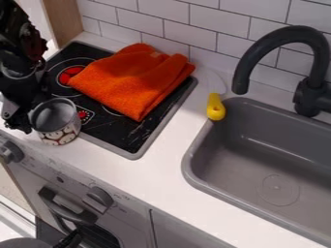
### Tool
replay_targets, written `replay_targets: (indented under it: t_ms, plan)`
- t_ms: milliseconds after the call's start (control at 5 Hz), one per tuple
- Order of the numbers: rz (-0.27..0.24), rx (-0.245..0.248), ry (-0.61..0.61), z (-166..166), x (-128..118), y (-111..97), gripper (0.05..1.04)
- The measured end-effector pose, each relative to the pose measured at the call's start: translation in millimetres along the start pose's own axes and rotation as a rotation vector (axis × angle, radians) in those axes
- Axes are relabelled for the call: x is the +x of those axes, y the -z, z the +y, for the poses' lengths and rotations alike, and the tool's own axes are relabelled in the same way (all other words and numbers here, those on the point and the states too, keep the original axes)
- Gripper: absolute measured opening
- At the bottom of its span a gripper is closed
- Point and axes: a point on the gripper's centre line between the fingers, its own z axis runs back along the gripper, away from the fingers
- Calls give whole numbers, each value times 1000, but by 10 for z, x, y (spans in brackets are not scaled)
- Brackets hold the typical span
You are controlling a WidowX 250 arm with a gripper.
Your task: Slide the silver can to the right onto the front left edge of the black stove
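Oven front [137, 220] nearest us. We see patterned cup [59, 133] just right of tool [26, 121] in view, at stovetop's [113, 133] near-left corner; can't tell whether tool's apart or clamped.

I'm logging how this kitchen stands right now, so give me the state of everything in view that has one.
End effector: lowered beside the cup; grip unclear.
Patterned cup: roughly upright, open at the top, at the stovetop's edge.
Orange cloth: folded, lying on the stovetop.
Faucet: no water visible at the spout.
Yellow-handled tool: lying by the sink's rim.
Oven door: looks closed.
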Motion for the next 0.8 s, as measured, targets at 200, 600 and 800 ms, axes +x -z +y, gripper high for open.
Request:
replay_targets:
  t_ms: [200, 600, 800]
  plan:
    - [-15, 0, 1, -8, -31, -4, 997]
    - [5, -27, -12, -98, 106, -111, 997]
    - [-1, -58, -1, -205, 267, -137, 997]
